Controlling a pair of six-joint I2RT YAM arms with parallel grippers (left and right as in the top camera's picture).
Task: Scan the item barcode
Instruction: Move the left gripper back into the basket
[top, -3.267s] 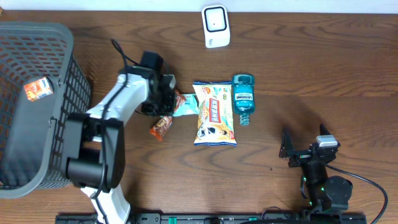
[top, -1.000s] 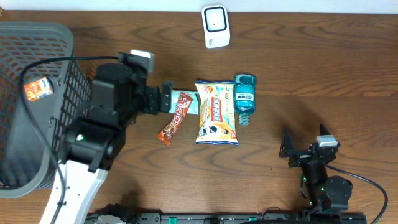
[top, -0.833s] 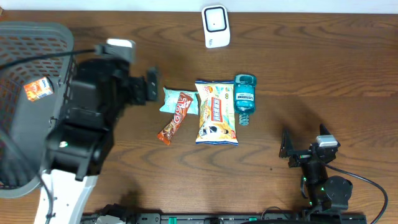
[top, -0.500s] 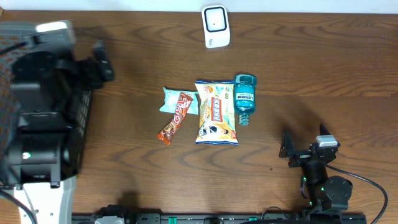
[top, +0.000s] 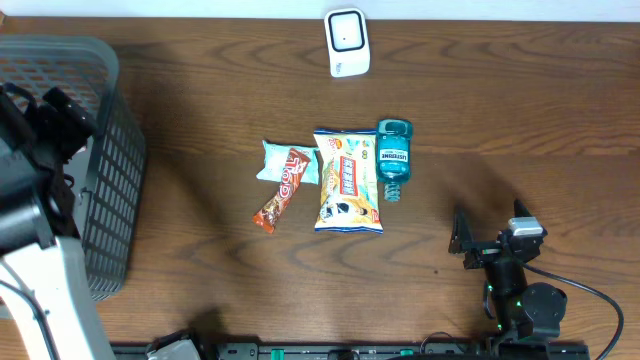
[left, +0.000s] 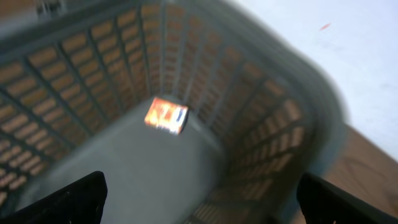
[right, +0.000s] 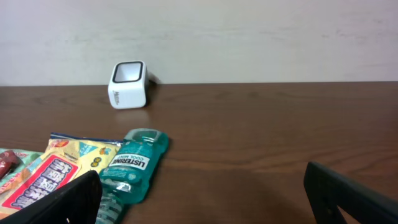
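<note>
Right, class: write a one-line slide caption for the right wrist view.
Open right gripper faces a Listerine bottle and snack bag lying side by side on a wooden table, white scanner behind.

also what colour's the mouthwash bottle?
Teal. The mouthwash bottle shows best in the right wrist view.

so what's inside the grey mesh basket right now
One small orange packet lies on the floor of the grey mesh basket. Overhead, the left arm covers much of the inside, and the wrist view cuts off the floor's near part.
</note>
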